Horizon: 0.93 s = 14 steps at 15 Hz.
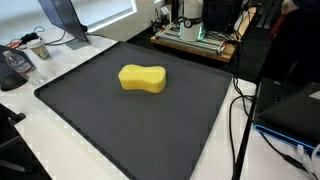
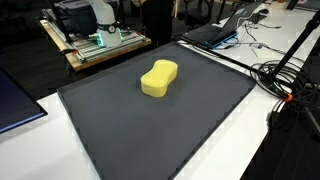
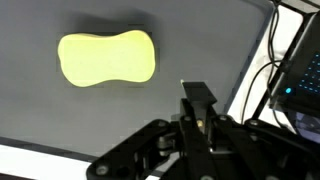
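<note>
A yellow peanut-shaped sponge (image 1: 142,78) lies flat on a dark grey mat (image 1: 90,110); it shows in both exterior views (image 2: 159,78) and in the wrist view (image 3: 106,58) at upper left. My gripper (image 3: 198,100) appears only in the wrist view, hanging above the mat to the right of the sponge and well apart from it. Its two black fingers are nearly closed. No part of the arm is in either exterior view.
The mat covers most of a white table (image 2: 290,130). Black cables (image 1: 240,110) run along one side (image 2: 285,75). A laptop (image 2: 215,32), a wooden bench with equipment (image 1: 195,40), a monitor stand (image 1: 65,30) and small clutter (image 1: 20,60) ring the mat.
</note>
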Motion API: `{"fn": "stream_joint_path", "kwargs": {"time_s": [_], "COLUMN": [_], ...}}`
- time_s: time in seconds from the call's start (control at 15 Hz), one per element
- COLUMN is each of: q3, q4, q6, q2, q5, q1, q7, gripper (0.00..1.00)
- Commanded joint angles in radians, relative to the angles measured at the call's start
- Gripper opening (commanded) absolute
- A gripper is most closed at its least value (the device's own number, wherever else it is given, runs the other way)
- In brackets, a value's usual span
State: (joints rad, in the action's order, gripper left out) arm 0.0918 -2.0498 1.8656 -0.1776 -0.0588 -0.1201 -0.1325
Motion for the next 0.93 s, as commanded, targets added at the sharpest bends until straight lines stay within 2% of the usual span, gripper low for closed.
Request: {"fn": "stream_joint_path", "kwargs": {"time_s": [0.0, 0.13, 0.2, 0.4, 0.8, 0.87], "q3": [0.049, 0.065, 0.051, 0.063, 0.063, 0.064], "q4": [0.152, 0.194, 0.119, 0.164, 0.174, 0.185], "q6": [-0.069, -0.077, -0.035, -0.044, -0.052, -0.06], "q2": [0.139, 0.183, 0.129, 0.176, 0.179, 0.192], "q5": [0.139, 0.159, 0.123, 0.137, 0.14, 0.162], "q1": [-0.007, -0.025, -0.014, -0.025, -0.025, -0.026], "q7": [0.101, 0.076, 0.073, 0.073, 0.073, 0.123], "gripper": [0.03, 0.03, 0.13, 0.13, 0.13, 0.03]}}
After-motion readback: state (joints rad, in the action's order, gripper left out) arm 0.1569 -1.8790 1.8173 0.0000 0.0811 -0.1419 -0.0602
